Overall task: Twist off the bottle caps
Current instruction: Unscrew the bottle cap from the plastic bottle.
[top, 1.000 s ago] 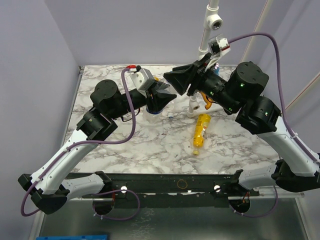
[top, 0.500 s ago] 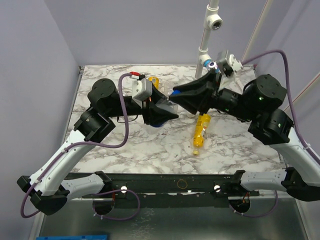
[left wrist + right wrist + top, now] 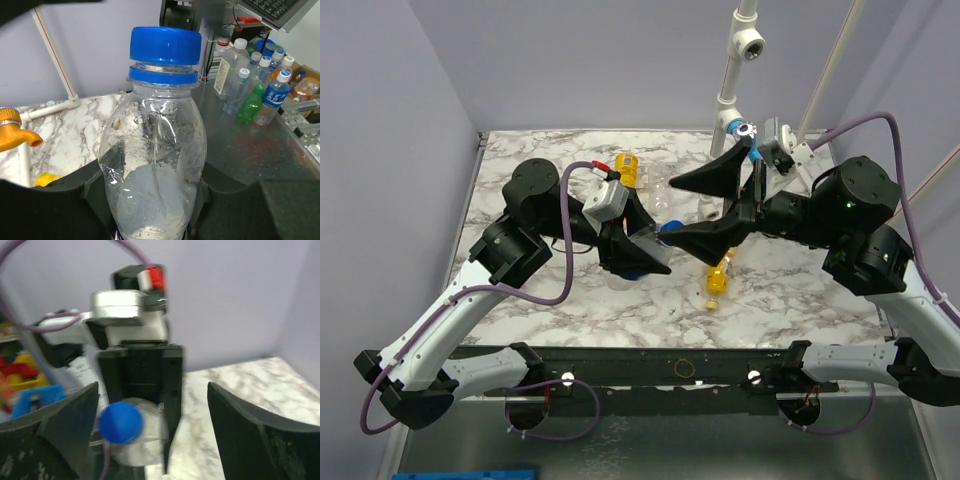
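Note:
A clear bottle (image 3: 155,165) lies level in my left gripper (image 3: 152,187), which is shut on its lower body. A blue cap (image 3: 165,46) sits on the bottle's neck. From above, the left gripper (image 3: 642,250) holds the bottle over the middle of the table with the blue cap (image 3: 668,228) pointing right. My right gripper (image 3: 672,215) is open wide, with one finger above the cap and one below it, and neither touches it. In the blurred right wrist view the blue cap (image 3: 120,422) lies close to the left finger of the open right gripper (image 3: 152,390).
A yellow-orange bottle (image 3: 721,272) lies on the marble table (image 3: 520,160) under the right arm. Another yellow bottle (image 3: 627,168) is at the back. A white post (image 3: 730,80) rises at the far edge. An orange hook (image 3: 15,135) hangs left of the held bottle.
The right gripper was shut at the bottle's cap and has sprung open wide. The left arm has carried the bottle slightly nearer and lower.

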`<state>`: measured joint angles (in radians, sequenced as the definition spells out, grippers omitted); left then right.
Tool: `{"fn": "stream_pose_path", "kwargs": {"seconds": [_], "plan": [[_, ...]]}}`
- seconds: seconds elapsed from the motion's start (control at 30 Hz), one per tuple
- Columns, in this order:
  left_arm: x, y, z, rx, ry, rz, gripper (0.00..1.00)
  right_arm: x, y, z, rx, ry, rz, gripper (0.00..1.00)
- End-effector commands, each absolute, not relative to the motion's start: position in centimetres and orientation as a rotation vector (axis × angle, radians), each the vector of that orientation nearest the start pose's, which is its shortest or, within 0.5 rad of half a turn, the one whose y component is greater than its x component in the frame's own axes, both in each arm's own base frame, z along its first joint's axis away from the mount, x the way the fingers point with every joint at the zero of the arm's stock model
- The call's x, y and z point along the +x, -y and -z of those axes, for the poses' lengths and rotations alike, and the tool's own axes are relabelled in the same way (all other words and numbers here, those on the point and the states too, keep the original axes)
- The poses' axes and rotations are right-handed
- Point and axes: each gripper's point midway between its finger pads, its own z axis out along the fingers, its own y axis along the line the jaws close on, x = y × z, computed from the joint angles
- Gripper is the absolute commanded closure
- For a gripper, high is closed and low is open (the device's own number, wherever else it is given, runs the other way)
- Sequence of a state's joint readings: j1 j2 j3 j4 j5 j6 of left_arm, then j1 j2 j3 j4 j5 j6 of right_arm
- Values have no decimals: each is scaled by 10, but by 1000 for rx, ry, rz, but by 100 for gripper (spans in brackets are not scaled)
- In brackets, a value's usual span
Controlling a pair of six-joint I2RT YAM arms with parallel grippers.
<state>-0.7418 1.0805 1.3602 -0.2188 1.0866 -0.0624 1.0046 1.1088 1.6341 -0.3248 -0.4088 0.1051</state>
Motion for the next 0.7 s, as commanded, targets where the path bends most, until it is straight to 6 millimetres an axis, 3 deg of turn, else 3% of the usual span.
{"fn": "stream_pose_path", "kwargs": {"seconds": [0.0, 0.1, 0.37, 0.67], "plan": [[118, 303, -440, 1312, -1060, 1252, 100, 177, -294, -542, -639, -1288, -952, 1], [151, 305, -443, 1195, -1114, 1109, 100, 201, -291, -539, -505, -1352, -890, 0], [207, 293, -455, 927, -1204, 878, 100, 210, -307, -532, -436, -1390, -951, 1], [217, 287, -459, 859, -1218, 839, 100, 209, -305, -539, -404, -1372, -979, 21]]}}
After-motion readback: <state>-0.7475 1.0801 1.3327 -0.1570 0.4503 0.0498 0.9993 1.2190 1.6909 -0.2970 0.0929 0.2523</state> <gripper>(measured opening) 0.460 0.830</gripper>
